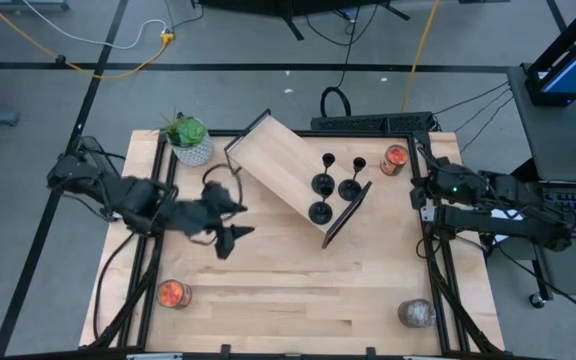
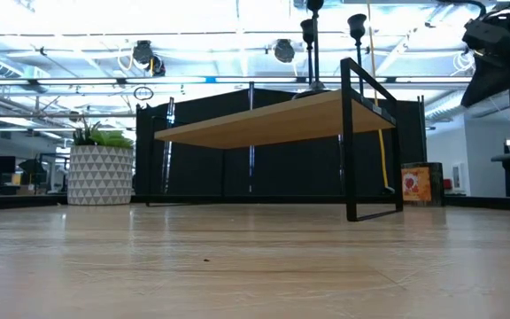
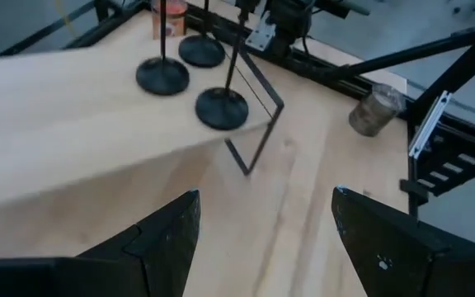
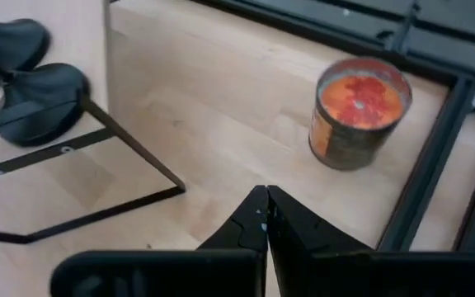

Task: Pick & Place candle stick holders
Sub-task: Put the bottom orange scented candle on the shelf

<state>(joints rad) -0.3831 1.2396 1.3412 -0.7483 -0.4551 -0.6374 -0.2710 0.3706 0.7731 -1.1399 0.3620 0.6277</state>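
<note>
Left jaws: stood apart and empty over the worktop, beside the small shelf.
Right jaws: pressed together, holding nothing, near a can at the worktop's right edge.
Candle stick holders: three stood upright, clustered at one end of the shelf top.

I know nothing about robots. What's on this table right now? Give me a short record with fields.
Candle holders: three black ones standing together on a small wooden shelf, near its right end
Left gripper: over the table left of the shelf, jaws open, empty
Right gripper: at the table's right edge, jaws shut, empty
Plant: potted, at the back left
Tins: one beside the shelf at the back right, one at the front left, one at the front right
</note>
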